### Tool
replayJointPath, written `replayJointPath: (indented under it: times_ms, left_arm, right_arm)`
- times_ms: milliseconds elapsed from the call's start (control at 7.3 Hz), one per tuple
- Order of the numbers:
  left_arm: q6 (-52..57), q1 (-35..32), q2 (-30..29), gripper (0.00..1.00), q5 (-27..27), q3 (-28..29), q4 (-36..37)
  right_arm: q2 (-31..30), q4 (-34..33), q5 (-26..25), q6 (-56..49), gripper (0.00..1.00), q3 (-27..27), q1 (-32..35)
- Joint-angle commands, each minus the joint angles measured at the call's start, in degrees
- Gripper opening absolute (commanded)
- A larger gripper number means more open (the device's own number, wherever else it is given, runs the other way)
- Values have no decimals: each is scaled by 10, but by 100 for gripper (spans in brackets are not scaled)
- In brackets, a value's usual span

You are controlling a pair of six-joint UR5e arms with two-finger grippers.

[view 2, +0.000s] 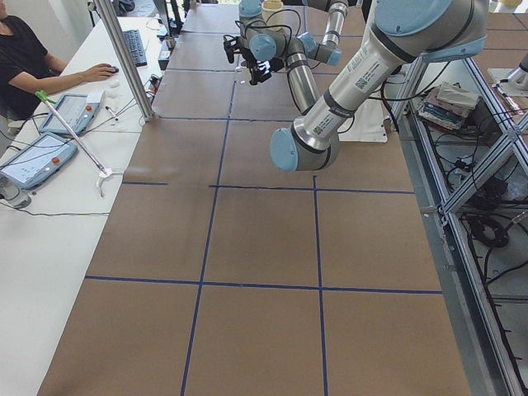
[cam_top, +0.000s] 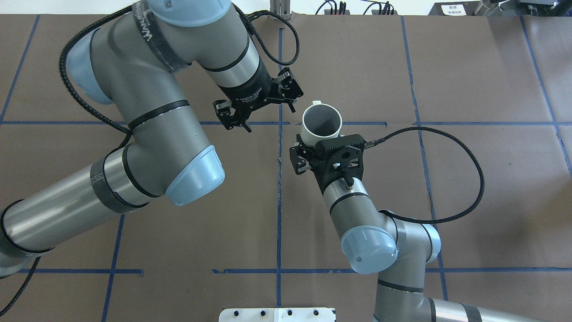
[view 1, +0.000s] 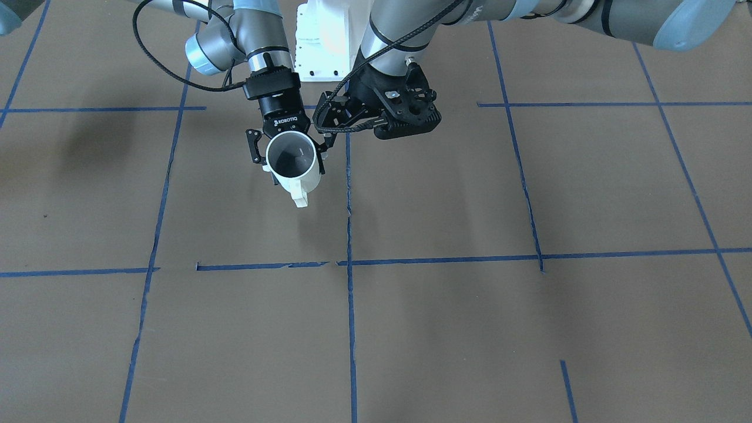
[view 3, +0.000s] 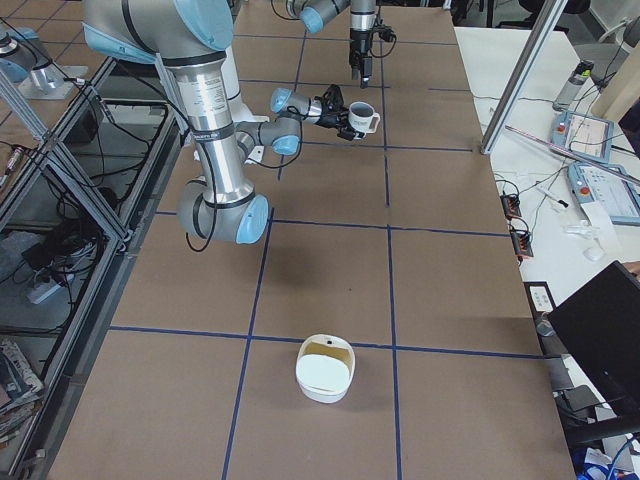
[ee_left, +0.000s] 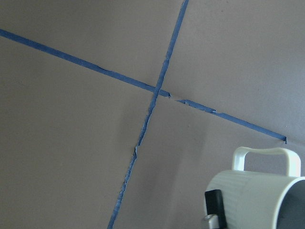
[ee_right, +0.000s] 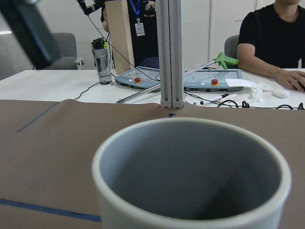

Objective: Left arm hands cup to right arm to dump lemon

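The white cup (cam_top: 321, 121) is held above the table, roughly upright, with its handle pointing away from the robot. My right gripper (cam_top: 321, 139) is shut on its sides. The cup also shows in the front view (view 1: 289, 155) and fills the right wrist view (ee_right: 190, 176). Its grey inside looks empty. The lemon shows in no view. My left gripper (cam_top: 268, 117) is open and empty, just to the cup's left and apart from it. The left wrist view shows the cup (ee_left: 257, 195) at the lower right.
A white bowl (view 3: 325, 368) with a pale yellowish inside stands on the brown paper far toward the robot's right end. Blue tape lines (view 1: 349, 264) cross the table. Operators and teach pendants (view 2: 37, 157) are at the side bench.
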Motion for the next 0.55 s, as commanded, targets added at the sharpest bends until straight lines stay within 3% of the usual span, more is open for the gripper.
replayJointPath:
  times_ms: [0,411]
  left_arm:
    - [-12,9,-20,100,-36,36,1]
    - [-12,28,-20,98,-36,40,1]
  right_arm:
    - [14,-32,-40,-24,39,-6,-16]
    - [27,-33,-42,-68,49,-6,-15]
